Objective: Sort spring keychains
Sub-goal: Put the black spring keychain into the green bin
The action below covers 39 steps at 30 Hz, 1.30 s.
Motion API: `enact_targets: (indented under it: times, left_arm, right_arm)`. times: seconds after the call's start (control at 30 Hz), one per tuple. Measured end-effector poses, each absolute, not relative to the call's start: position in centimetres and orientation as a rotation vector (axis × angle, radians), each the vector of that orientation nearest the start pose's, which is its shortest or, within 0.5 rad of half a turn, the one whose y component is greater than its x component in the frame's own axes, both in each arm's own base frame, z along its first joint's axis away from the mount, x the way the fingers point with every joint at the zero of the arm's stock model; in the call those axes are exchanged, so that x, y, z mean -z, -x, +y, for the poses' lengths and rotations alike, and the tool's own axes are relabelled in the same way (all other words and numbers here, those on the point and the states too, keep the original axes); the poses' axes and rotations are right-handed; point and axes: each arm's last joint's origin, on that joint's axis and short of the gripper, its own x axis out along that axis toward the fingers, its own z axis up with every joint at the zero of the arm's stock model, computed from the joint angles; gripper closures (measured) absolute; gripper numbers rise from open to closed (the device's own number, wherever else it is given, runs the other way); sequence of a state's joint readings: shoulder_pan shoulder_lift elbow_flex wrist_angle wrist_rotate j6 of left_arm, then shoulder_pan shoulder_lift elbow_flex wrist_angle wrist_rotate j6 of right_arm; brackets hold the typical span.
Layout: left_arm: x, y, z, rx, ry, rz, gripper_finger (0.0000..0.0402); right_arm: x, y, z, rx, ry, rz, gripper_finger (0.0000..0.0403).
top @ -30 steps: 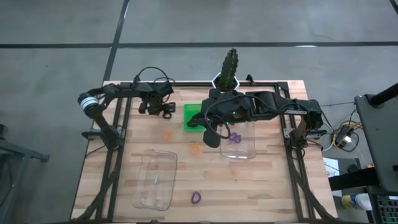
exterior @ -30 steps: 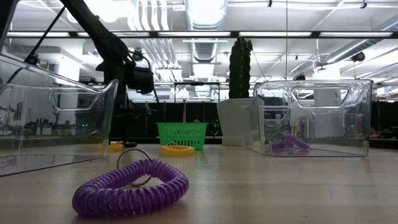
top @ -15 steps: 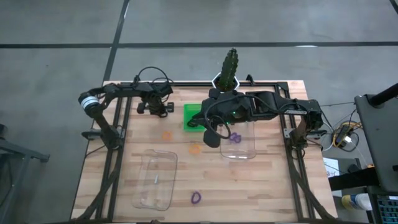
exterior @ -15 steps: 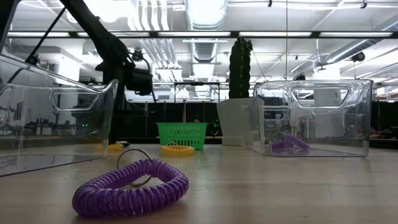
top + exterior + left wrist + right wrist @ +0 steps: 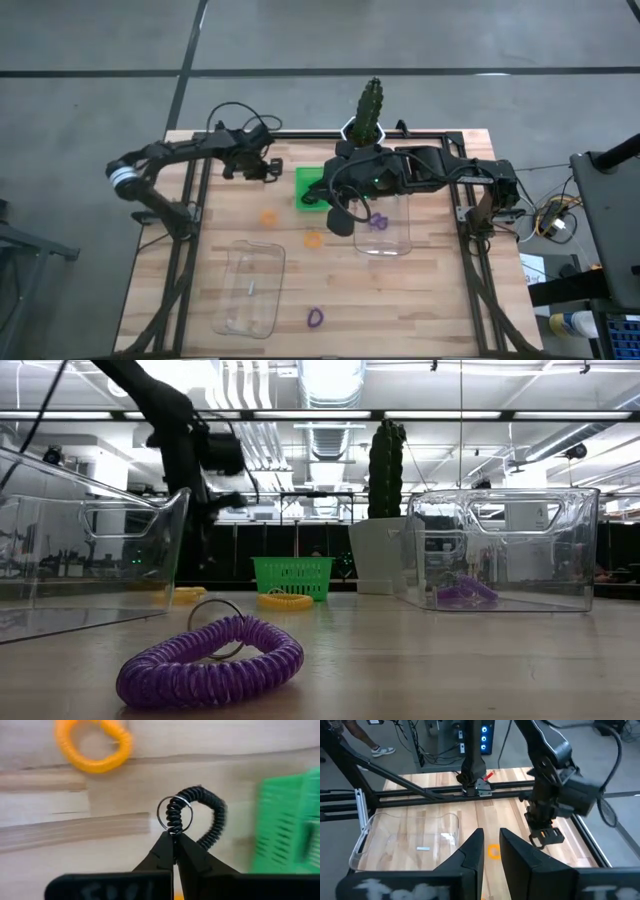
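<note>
My left gripper hangs over the table's far left, shut on a black spring keychain with a metal ring. Two orange keychains lie on the wood. A purple one lies near the front edge, and another purple one lies in the right clear box. The green tray stands at the far middle. My right gripper waits beside the tray, its fingers a narrow gap apart with nothing between them. My left gripper pinches the black keychain's coil between its two fingertips, right where the metal ring sits. The fingers come from above, pointing down. The rest of the coil curves out past the fingertips in a loose loop.
An open clear box stands at the near left. A cactus in a white pot stands at the far edge behind the tray. Black frame rails run along both sides of the table.
My left gripper has risen from the table and drawn a little toward the far edge, carrying the black keychain up with it. The left arm's elbow has swung toward the table's left.
</note>
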<state>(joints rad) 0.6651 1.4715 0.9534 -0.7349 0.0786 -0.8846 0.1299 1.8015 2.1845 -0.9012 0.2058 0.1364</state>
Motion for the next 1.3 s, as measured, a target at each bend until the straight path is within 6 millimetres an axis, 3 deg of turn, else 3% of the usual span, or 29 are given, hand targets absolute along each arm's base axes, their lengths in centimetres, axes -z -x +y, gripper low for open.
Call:
enact_targets:
  times: [0.23, 0.5, 0.9, 1.3]
  left_arm:
    - [-24.1, -21.1, 15.1, -0.954, 1.21, 0.681, 0.0398]
    - [-26.2, -23.6, 13.5, -0.806, 1.209, 0.454, 0.0398]
    - [-23.8, -28.3, 10.1, -0.721, 1.272, 0.556, 0.0399]
    - [-22.1, -31.8, 11.4, -0.756, 1.174, 0.747, 0.0385]
  right_arm:
    - [-46.3, -36.8, 4.0, 0.116, -0.042, 0.476, 0.0349]
    - [-46.6, -37.0, 3.6, 0.126, -0.052, 0.438, 0.0349]
    - [-46.6, -37.0, 3.5, 0.128, -0.053, 0.436, 0.0349]
    - [-46.6, -36.9, 3.6, 0.125, -0.053, 0.444, 0.0349]
